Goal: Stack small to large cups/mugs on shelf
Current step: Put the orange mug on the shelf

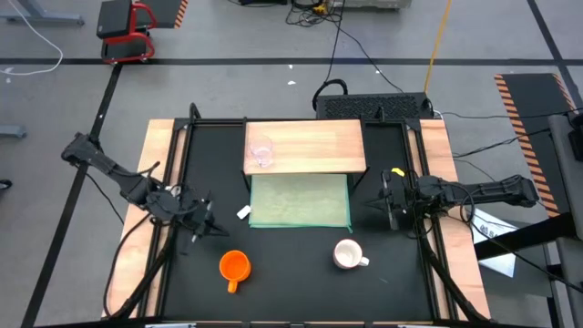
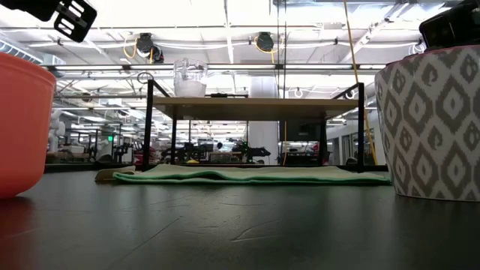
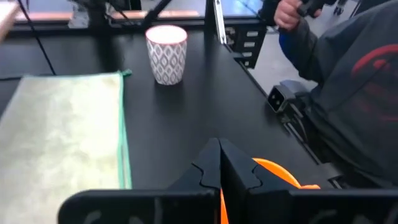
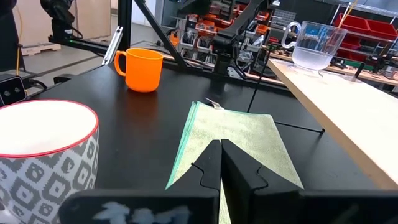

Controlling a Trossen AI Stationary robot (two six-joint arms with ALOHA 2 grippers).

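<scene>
The clear cup point(image 1: 262, 153) stands upright on the left part of the pale-wood shelf point(image 1: 314, 146); it also shows in the low view point(image 2: 190, 78) and the right wrist view point(image 4: 316, 45). The orange mug point(image 1: 234, 266) stands on the black table at the near left. The white patterned mug point(image 1: 347, 254) stands at the near right. My left gripper point(image 1: 215, 230) is shut and empty, just far-left of the orange mug. My right gripper point(image 1: 383, 202) is shut and empty, at the table's right, far-right of the white mug.
A green mat point(image 1: 301, 200) lies on the table under and in front of the shelf. Wooden side strips point(image 1: 159, 182) flank the black table top. A person in a grey top point(image 3: 348, 81) sits beyond the table's near edge.
</scene>
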